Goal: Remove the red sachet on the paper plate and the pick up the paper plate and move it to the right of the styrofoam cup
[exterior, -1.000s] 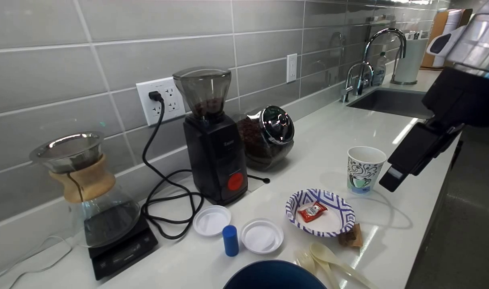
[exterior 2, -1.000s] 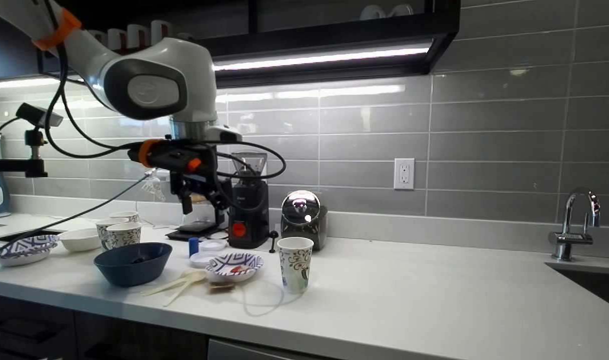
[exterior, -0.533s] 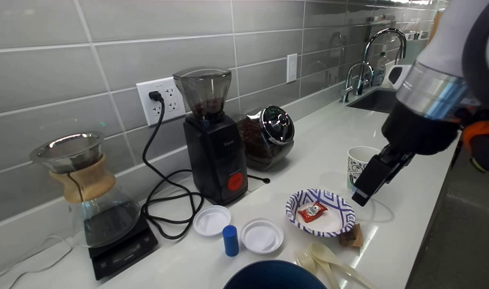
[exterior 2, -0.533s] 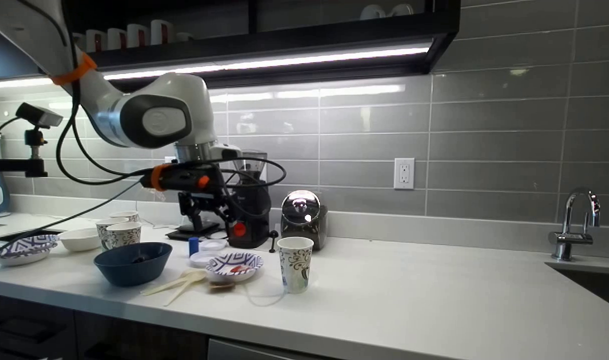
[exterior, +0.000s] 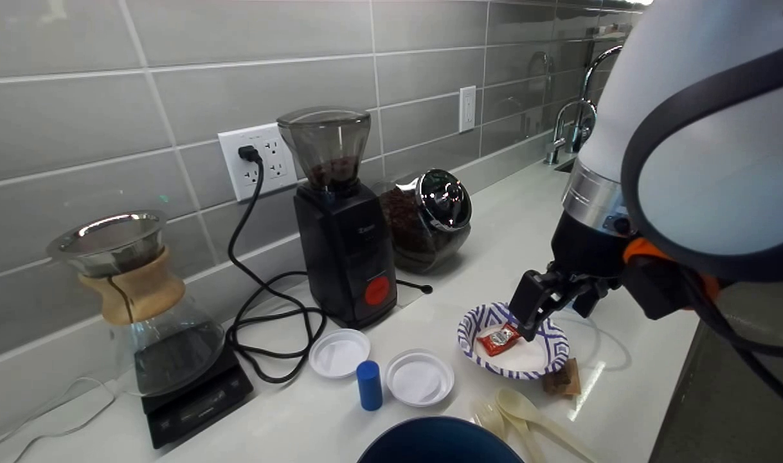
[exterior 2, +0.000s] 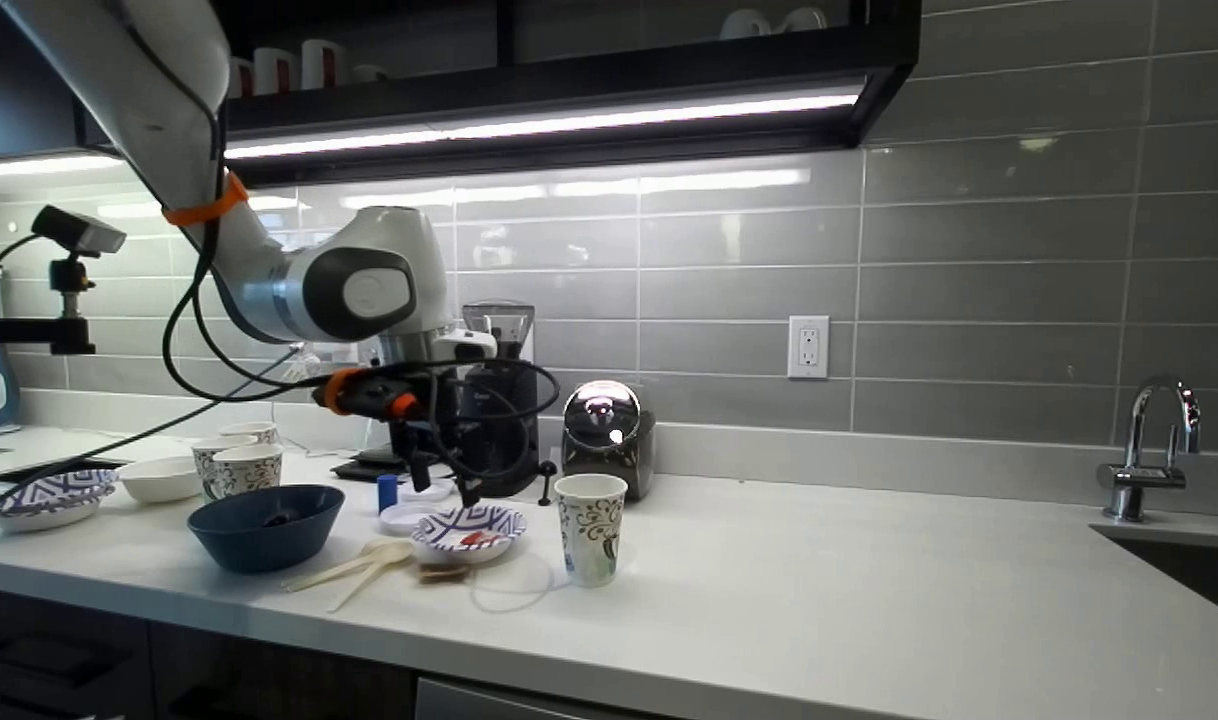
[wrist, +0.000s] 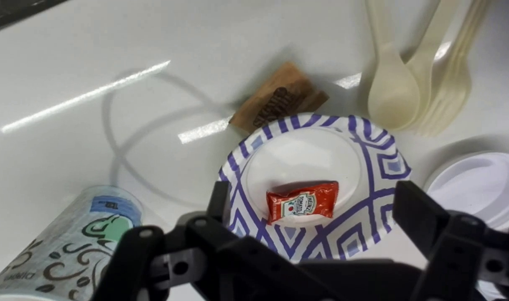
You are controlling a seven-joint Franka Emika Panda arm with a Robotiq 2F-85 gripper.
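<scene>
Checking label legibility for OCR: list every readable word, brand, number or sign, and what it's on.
"HEINZ": red sachet, wrist view
"TOMATO": red sachet, beside it
Too small or blurred: the red sachet's finer print; marks on tan packet, styrofoam cup, coffee grinder, black scale
Numbers: none readable

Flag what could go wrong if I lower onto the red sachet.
The open gripper spans the paper plate nearly rim to rim in the wrist view and might tip it. The red sachet lies inside the rim and could slip free. The styrofoam cup beside the plate could get bumped.
</scene>
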